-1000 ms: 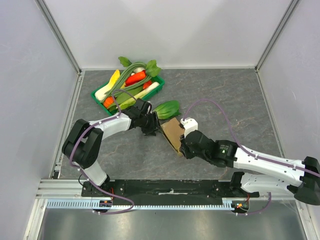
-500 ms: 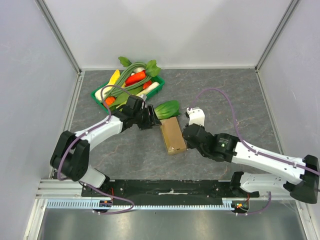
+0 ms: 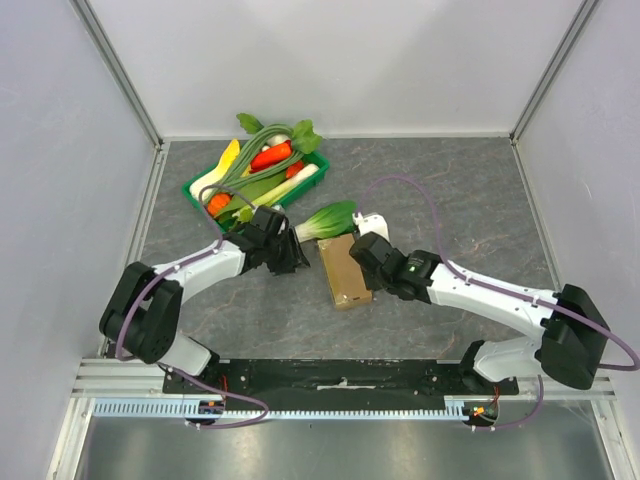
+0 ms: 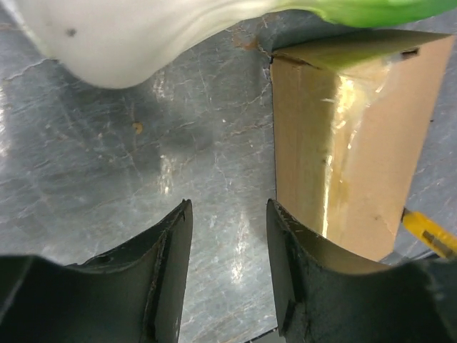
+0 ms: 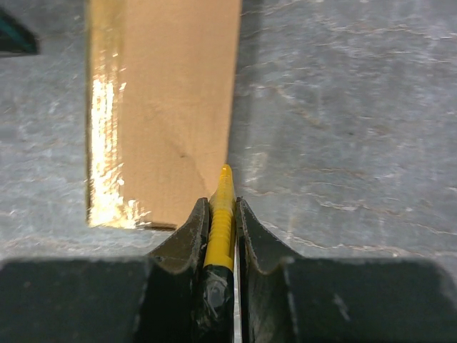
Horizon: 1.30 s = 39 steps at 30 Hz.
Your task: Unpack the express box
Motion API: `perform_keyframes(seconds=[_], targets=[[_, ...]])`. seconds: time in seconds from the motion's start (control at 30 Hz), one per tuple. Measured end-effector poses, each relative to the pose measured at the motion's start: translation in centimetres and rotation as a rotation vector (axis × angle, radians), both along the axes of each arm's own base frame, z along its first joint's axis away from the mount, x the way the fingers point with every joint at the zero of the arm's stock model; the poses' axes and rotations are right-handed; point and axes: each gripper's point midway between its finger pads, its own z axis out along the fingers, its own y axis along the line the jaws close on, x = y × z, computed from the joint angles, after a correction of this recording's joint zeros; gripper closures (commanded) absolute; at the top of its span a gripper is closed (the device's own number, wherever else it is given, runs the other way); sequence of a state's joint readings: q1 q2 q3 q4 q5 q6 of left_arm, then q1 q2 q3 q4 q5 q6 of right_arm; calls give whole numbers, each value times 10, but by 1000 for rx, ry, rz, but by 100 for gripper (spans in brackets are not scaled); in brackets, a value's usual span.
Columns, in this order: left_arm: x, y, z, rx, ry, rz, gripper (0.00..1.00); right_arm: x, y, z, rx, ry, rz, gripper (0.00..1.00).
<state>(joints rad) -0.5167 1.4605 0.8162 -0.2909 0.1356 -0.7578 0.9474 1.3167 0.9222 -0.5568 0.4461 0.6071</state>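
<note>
The express box (image 3: 343,272), a flat brown carton with shiny tape, lies on the table between my grippers. It also shows in the left wrist view (image 4: 350,164) and the right wrist view (image 5: 161,100). My left gripper (image 3: 293,257) is open and empty just left of the box, its jaws (image 4: 228,214) over bare table. My right gripper (image 3: 363,268) is shut on a yellow ridged tool (image 5: 223,207). The tool's tip touches the box's right edge. The tool also shows past the box in the left wrist view (image 4: 430,234).
A bok choy (image 3: 325,220) lies against the box's far end, its white stem (image 4: 136,36) close above my left gripper. A green tray (image 3: 193,188) heaped with vegetables stands at the back left. Grey walls close in the table on three sides.
The box went from tilted up to lying flat. My right gripper moved farther back along the box's right edge with the tool. My left gripper drew back beside the box's left side.
</note>
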Motion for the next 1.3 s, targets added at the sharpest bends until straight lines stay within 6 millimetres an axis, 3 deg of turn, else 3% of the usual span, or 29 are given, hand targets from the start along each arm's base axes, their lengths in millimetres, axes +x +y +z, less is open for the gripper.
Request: perform_keyframes(seconds=[0.13, 0.23, 0.37, 0.47, 0.6, 0.7, 0.83, 0.93, 1.03, 1.17, 1.3], targets=[[0, -12, -26, -9, 73, -48, 49, -13, 21, -4, 45, 41, 78, 100], [6, -34, -35, -30, 108, -136, 49, -34, 38, -5, 73, 73, 148, 100], [25, -62, -22, -79, 54, -232, 48, -58, 61, -3, 125, 101, 215, 100], [37, -71, -6, -78, -5, -261, 48, -63, 66, -1, 138, 102, 220, 100], [53, -58, 2, -7, -51, -198, 48, -61, 52, 13, 138, 70, 171, 100], [49, -32, 7, 56, -59, -127, 47, -56, 37, 47, 182, -3, 133, 100], [20, -5, 33, 50, -107, -86, 48, -38, 23, 95, 242, -113, 81, 100], [-13, -11, 57, -27, -162, -152, 48, -5, 16, 106, 215, -160, 35, 100], [-52, -33, 68, -102, -182, -281, 48, 36, 15, 92, 156, -151, 12, 100], [-104, -63, 60, -134, -164, -463, 51, 86, 23, 58, 98, -85, 37, 100], [-141, -75, 41, -131, -135, -563, 52, 110, 30, 31, 88, -23, 85, 100]])
